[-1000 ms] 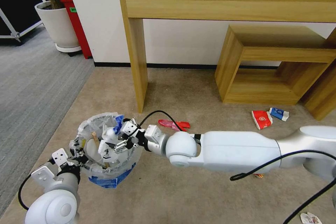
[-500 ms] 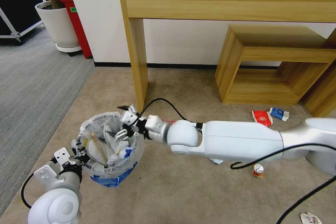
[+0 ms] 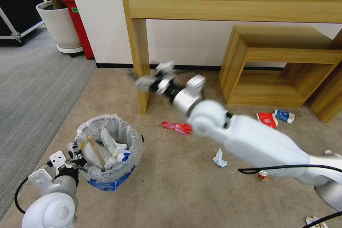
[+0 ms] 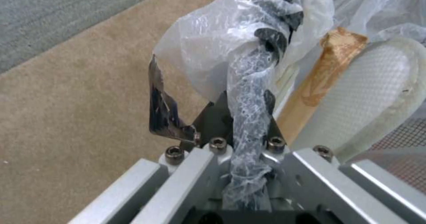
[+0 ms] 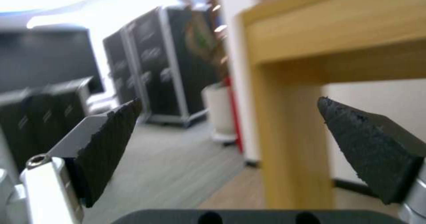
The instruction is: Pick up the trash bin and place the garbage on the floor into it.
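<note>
Several items in bin: trash bin [image 3: 107,149] sits on the beige carpet floor [image 3: 171,199], lined with a clear bag; a white slipper [image 3: 108,142], a wooden stick [image 3: 95,148] and a blue-white scrap lie inside.
Left tool: left tool [image 4: 248,117] clenched on the bin's rim with the bag plastic pinched in, at the near-left side of the bin.
Right tool: right tool [image 3: 151,80] released, jaws wide and nothing between them, up beside the wooden worktop leg [image 3: 140,67], well apart from the bin.
Litter left on floor: red wrapper [image 3: 177,127] just right of the bin, crumpled tissue [image 3: 219,159], small can [image 3: 263,175], red cup [image 3: 266,120] touching the blue-white carton [image 3: 284,115], one more scrap at the near-right edge.
Risk 1: right tool close to the worktop leg; a careless sweep could clip it.
Risk 2: left grip includes thin bag; plastic may tear or slip and the bin tip, spilling its contents.
Risk 3: wrapper is flat on pile carpet; jaws could skid over it and close on nothing.
Risk 4: stick and slipper lie inside the bin; a new drop may bounce off them.
</note>
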Robot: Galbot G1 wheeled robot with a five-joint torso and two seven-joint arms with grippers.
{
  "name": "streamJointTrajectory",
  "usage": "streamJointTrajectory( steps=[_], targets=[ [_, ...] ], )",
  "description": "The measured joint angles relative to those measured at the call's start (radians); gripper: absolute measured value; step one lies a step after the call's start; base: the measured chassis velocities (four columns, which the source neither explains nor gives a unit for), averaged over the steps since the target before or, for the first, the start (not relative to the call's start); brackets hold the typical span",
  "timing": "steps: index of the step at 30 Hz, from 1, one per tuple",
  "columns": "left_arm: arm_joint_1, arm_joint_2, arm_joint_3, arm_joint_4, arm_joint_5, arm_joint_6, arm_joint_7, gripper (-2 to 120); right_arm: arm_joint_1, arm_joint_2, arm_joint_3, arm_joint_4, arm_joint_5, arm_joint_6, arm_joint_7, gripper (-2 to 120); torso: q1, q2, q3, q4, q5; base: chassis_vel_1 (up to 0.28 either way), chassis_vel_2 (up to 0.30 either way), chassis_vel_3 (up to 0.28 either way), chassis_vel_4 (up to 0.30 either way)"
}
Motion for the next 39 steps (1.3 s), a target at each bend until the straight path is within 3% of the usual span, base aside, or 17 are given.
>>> streamJointTrajectory(
  steps=[2, 3, 4, 6, 7, 9, 11, 14, 25, 39],
  targets=[
    [0.004, 0.000, -0.008, -0.002, 0.019, -0.001, 0.009, 0, -0.134, -0.017, 0.191, 0.037, -0.010, -0.009, -0.012, 100, 0.000, 0.000, 0.000, 0.0000, 0.0000, 0.000, 0.000, 0.000, 0.000],
    [0.004, 0.000, -0.008, -0.002, 0.019, -0.001, 0.009, 0, -0.134, -0.017, 0.191, 0.037, -0.010, -0.009, -0.012, 100, 0.000, 0.000, 0.000, 0.0000, 0.0000, 0.000, 0.000, 0.000, 0.000],
    [0.005, 0.000, -0.010, -0.003, 0.027, -0.002, 0.012, 0, -0.221, -0.024, 0.315, 0.060, -0.029, -0.017, -0.016, 100, 0.000, 0.000, 0.000, -0.0002, 0.0005, 0.000, 0.000, 0.000, 0.000],
    [0.006, 0.000, -0.010, -0.004, 0.030, -0.003, 0.015, 0, -0.325, -0.035, 0.468, 0.086, -0.071, -0.003, -0.033, 100, 0.000, 0.000, 0.000, -0.0002, 0.0000, 0.000, 0.000, 0.000, 0.000],
    [0.006, 0.000, -0.010, -0.004, 0.030, -0.003, 0.015, 0, -0.325, -0.035, 0.468, 0.086, -0.071, -0.003, -0.033, 100, 0.000, 0.000, 0.000, -0.0002, 0.0000, 0.000, 0.000, 0.000, 0.000],
    [0.008, 0.001, -0.010, -0.005, 0.035, -0.003, 0.015, 0, -0.447, -0.049, 0.618, 0.111, -0.111, 0.019, -0.057, 100, 0.000, 0.000, 0.000, -0.0003, 0.0002, 0.000, 0.000, 0.000, 0.000],
    [0.009, 0.001, -0.009, -0.005, 0.041, -0.003, 0.016, 0, -0.493, -0.051, 0.667, 0.123, -0.123, 0.026, -0.063, 100, 0.000, 0.000, 0.000, -0.0002, 0.0000, 0.000, 0.000, 0.000, 0.000],
    [0.015, 0.000, -0.008, -0.008, 0.060, -0.004, 0.024, 0, -0.667, -0.035, 0.831, 0.160, -0.177, 0.053, -0.093, 100, 0.000, 0.000, 0.000, -0.0003, 0.0002, 0.000, 0.000, 0.000, 0.000],
    [0.040, -0.008, -0.004, -0.028, 0.098, -0.015, 0.041, 0, -0.983, 0.087, 1.011, 0.203, -0.384, 0.165, -0.167, 100, 0.000, 0.000, 0.000, -0.0002, -0.0002, 0.000, 0.000, 0.000, 0.000],
    [0.075, -0.010, -0.011, -0.041, 0.157, -0.047, 0.070, 0, -1.133, 0.190, 1.007, 0.195, -0.529, 0.228, -0.146, 100, 0.000, 0.000, 0.000, 0.0000, -0.0002, 0.000, 0.000, 0.000, 0.000]
  ],
)
